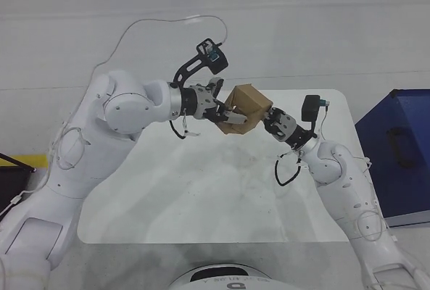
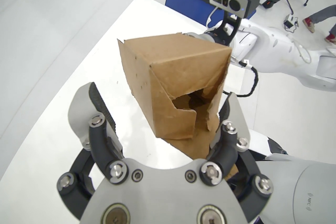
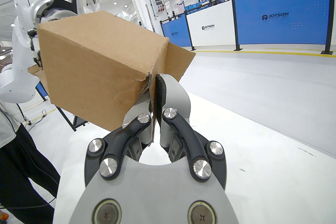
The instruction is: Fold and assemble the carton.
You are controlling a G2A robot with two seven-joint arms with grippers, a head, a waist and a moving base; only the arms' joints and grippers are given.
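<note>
A brown carton (image 1: 247,105) hangs in the air over the far part of the white table (image 1: 200,196), between the two arms. My right gripper (image 1: 270,120) is shut on one edge of the carton (image 3: 99,62), and the cardboard is pinched between its pads (image 3: 160,88). One loose flap (image 3: 179,59) sticks out past that grip. My left gripper (image 2: 160,93) is open, its fingers spread either side of the carton's near end (image 2: 178,64). The flaps there are partly folded in, leaving a ragged gap (image 2: 191,101). One finger (image 2: 232,109) lies against a hanging flap.
A blue box (image 1: 407,145) stands on the floor just off the table's right side. The near half of the table is bare. The middle of the table's far edge lies under the carton.
</note>
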